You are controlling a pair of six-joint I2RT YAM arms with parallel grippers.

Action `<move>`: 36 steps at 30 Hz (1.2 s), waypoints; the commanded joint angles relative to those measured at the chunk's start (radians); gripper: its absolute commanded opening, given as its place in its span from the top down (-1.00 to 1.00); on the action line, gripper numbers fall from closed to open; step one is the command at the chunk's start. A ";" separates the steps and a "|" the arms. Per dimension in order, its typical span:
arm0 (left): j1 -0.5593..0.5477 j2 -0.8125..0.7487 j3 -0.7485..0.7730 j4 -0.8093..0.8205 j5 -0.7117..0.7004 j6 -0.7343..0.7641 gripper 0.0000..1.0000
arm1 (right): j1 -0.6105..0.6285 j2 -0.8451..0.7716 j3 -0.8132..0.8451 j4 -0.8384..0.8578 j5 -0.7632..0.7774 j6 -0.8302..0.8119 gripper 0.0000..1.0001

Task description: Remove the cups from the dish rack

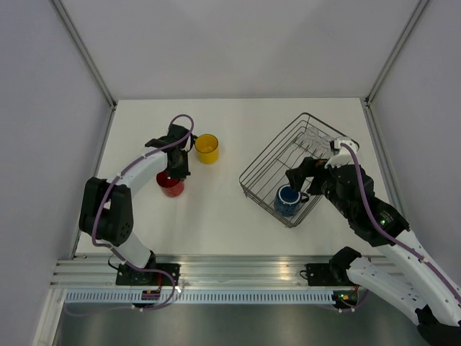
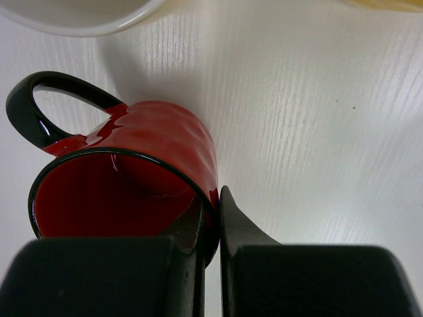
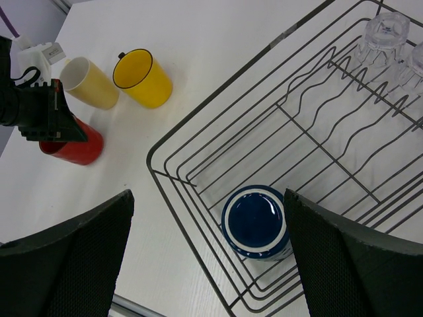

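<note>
My left gripper [image 2: 215, 205] is shut on the rim of the red mug [image 2: 132, 172], one finger inside and one outside. The red mug [image 1: 171, 186] stands on the table's left side. The bright yellow mug [image 1: 207, 148] and the pale yellow mug [image 3: 89, 82] stand just beyond it. My right gripper [image 3: 208, 218] is open, its jaws wide apart above the dark blue mug [image 3: 255, 221]. That mug sits bottom-up in the near corner of the dish rack [image 1: 253, 173]. Clear glass tumblers [image 3: 388, 32] sit upside down at the rack's far end.
The rack's wire prongs [image 3: 330, 86] run along its middle. White walls enclose the table on three sides. A metal rail [image 1: 238, 270] runs along the near edge by the arm bases.
</note>
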 commanded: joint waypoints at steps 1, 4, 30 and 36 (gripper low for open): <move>0.000 0.013 0.053 0.040 -0.048 0.047 0.95 | -0.001 -0.008 0.004 0.008 -0.010 -0.015 -0.96; 0.000 0.025 0.053 0.038 -0.047 0.048 0.85 | -0.001 -0.012 0.002 0.004 -0.010 -0.018 -0.96; -0.007 -0.510 0.018 0.043 0.234 -0.009 -0.99 | -0.001 0.258 0.042 -0.215 0.058 -0.055 -0.96; -0.007 -0.700 -0.025 0.020 0.289 0.025 -0.99 | -0.001 0.356 0.061 -0.234 0.050 -0.007 -0.96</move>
